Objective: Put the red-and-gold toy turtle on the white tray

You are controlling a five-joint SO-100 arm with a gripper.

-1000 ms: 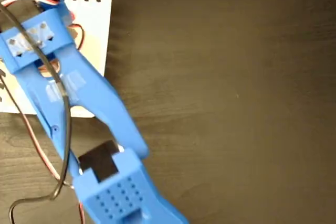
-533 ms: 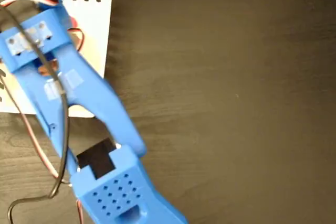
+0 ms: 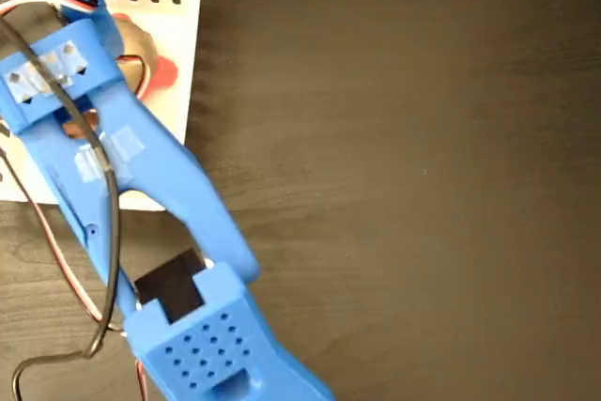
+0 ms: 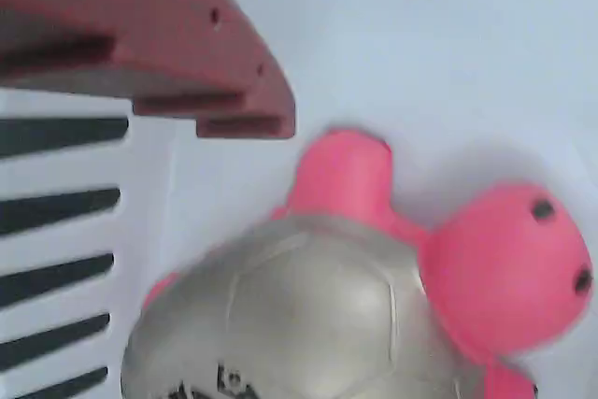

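The red-and-gold toy turtle lies on the white tray, gold shell up, its pink-red head toward the right of the wrist view. In the fixed view the turtle peeks out from under the blue arm, on the tray at the top left. My gripper is above it, mostly hidden by the wrist. One dark red finger shows at the upper left of the wrist view, apart from the turtle with white tray between them. The other finger is out of frame. Nothing is held.
A dark wooden table fills the right and bottom of the fixed view. The blue arm runs diagonally from the bottom middle up to the tray, with black and red cables hanging on its left. Black stripes mark the tray's edge.
The wrist has shifted slightly to the left over the tray. The turtle's shell and red head now show at the arm's right side, where only a sliver showed before.
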